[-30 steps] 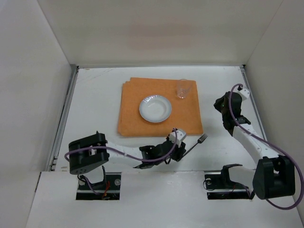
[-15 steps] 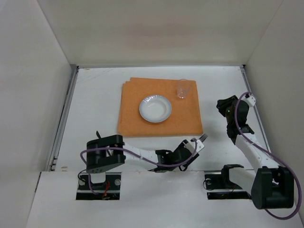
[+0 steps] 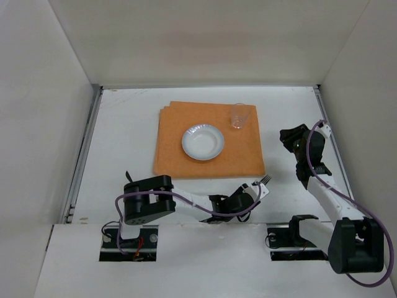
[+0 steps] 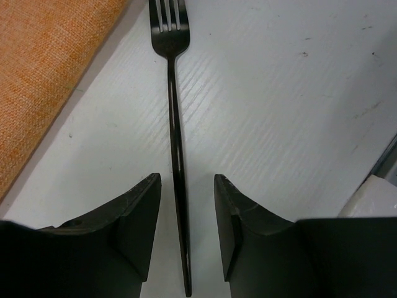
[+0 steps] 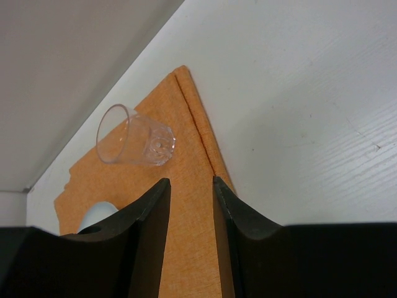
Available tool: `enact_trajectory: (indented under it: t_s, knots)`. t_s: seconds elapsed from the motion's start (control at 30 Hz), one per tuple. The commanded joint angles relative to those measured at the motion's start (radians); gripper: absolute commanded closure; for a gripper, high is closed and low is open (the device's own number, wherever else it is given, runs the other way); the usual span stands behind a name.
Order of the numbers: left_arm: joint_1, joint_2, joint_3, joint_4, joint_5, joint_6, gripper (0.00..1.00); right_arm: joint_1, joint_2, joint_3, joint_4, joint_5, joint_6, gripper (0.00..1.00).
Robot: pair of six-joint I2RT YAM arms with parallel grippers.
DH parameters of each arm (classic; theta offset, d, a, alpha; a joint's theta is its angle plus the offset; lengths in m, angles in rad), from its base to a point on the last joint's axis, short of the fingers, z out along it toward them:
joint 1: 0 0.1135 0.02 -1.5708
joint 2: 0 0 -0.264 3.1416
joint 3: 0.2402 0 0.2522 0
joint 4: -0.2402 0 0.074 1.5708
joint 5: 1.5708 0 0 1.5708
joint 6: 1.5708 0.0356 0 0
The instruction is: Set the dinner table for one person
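**While Fork Lies Unheld: Single Place Setting, Partial**

Where the left fingers stand part-open, the left gripper straddles the handle of a black fork, a gap showing either side. Fork flat on the dinner table, tines just off the near right corner of the orange placemat. Right fingers narrowly parted; right gripper holds nothing, right of placemat. Item, clear glass: placemat's far right corner. Item, white plate: placemat's centre. Dinner table lies beneath placemat, white-walled.
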Motion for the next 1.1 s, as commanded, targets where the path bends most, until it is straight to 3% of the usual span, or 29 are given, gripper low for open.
enact_trajectory:
  t_s: [0.0, 0.23, 0.6, 0.83, 1.07]
  knots:
    - [0.014, 0.018, 0.047, 0.006, 0.032, 0.017, 0.64, -0.01, -0.022, 0.003, 0.069, -0.016, 0.008, 0.61]
    - [0.027, 0.037, 0.047, 0.014, 0.033, 0.013, 0.67, -0.007, -0.009, 0.009, 0.072, -0.03, 0.005, 0.61]
    - [0.028, 0.057, 0.035, -0.031, 0.078, 0.008, 0.95, -0.013, -0.066, -0.007, 0.069, -0.025, 0.011, 0.6]
    - [0.018, -0.166, -0.028, -0.057, 0.026, -0.004, 0.98, -0.034, -0.089, -0.014, 0.066, -0.028, 0.016, 0.6]
    - [0.092, -0.425, -0.126, -0.095, -0.16, -0.004, 0.98, -0.077, -0.121, -0.022, 0.061, -0.039, 0.02, 0.6]
